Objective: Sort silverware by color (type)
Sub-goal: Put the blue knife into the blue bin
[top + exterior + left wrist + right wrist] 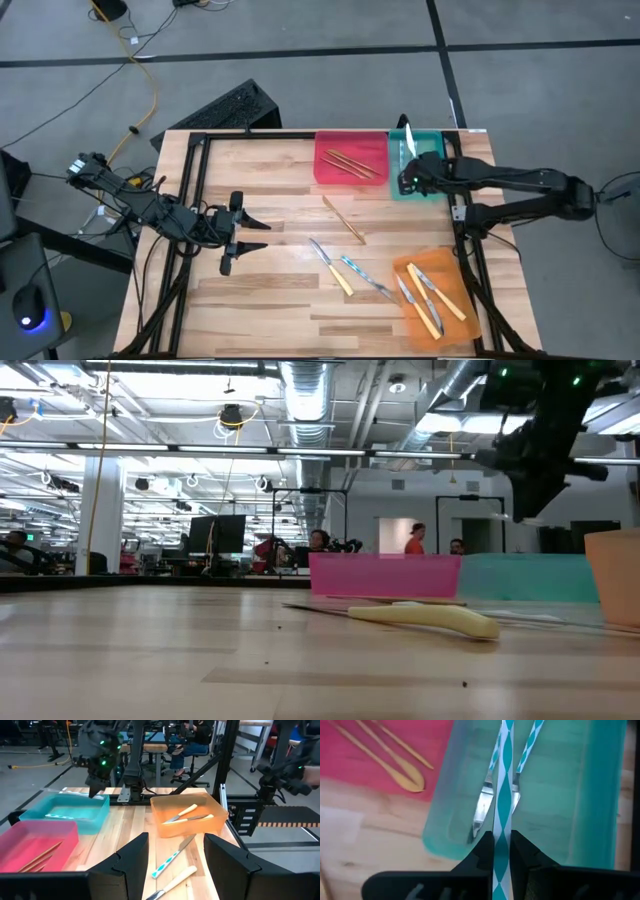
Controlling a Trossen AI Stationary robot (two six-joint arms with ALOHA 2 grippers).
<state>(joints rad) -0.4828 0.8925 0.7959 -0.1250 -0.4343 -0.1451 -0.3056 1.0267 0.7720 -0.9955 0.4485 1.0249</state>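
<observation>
Right gripper (pixel 502 845) over the teal tray (pixel 432 186), pinched tight on a teal-and-white patterned utensil (pixel 503 795) by its handle, lengthwise along the tray, probably so it drops flat next to the two other patterned pieces (pixel 527 745) already inside. Metal end up above the tray.

Left gripper (pixel 243 236) parked over the table's left side, fingers part open, holding nothing, well clear of everything.

Sorting so far: gold pieces (pixel 352 163) in the red tray (pixel 328 172), thin, one with a spoon-like end. Yellow-handled knives (pixel 428 295) in the orange tray (pixel 455 322), roughly 3 of them, hard to count.

Loose on the bare wood: 1 gold piece (pixel 343 219) near the middle, 1 yellow-handled knife (pixel 332 268), 1 teal patterned piece (pixel 363 277) just beside it. So maybe 3 more trips by the look of it.
</observation>
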